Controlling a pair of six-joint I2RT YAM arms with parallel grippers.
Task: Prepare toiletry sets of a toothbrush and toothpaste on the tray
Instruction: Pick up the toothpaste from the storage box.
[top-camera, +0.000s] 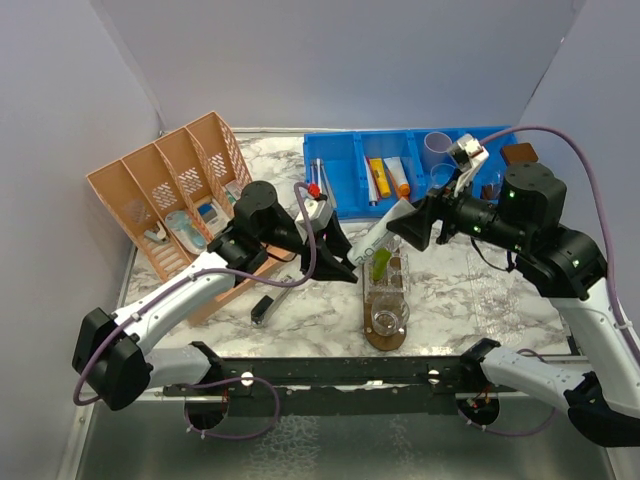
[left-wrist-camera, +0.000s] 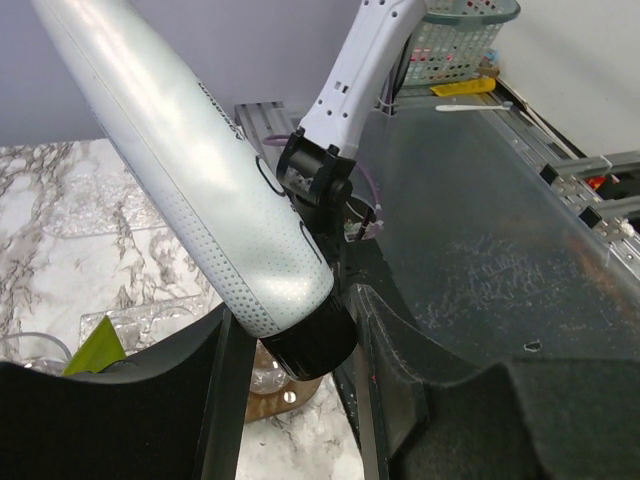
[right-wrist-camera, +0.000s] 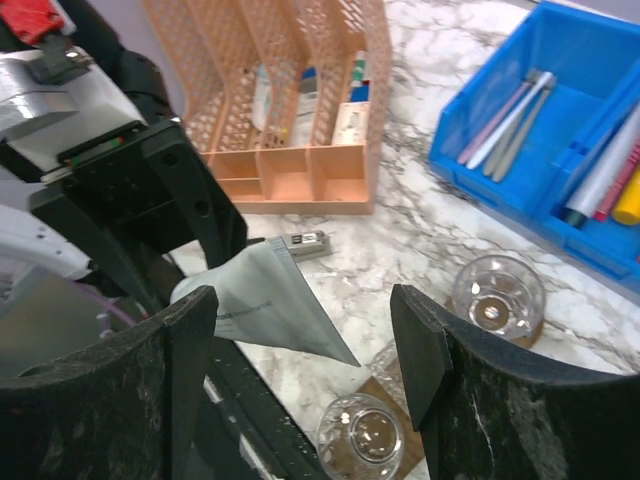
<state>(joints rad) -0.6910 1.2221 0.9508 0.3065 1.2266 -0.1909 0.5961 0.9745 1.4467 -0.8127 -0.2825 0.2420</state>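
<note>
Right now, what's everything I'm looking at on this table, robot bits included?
tray: one, dark brown wood, table centre.
tumblers: at least two, clear, on the tray.
lime tube: one, green, on the tray.
silver tube: one, pale silver, held above the tray.
blue bin: one, blue, back right, holding brushes and tubes.
orange basket: one, orange, back left, holding small packets.
dark object: one, small, beside the basket.
left tool: black, shut on the silver tube.
right tool: black, open, by the tube's flat end.
</note>
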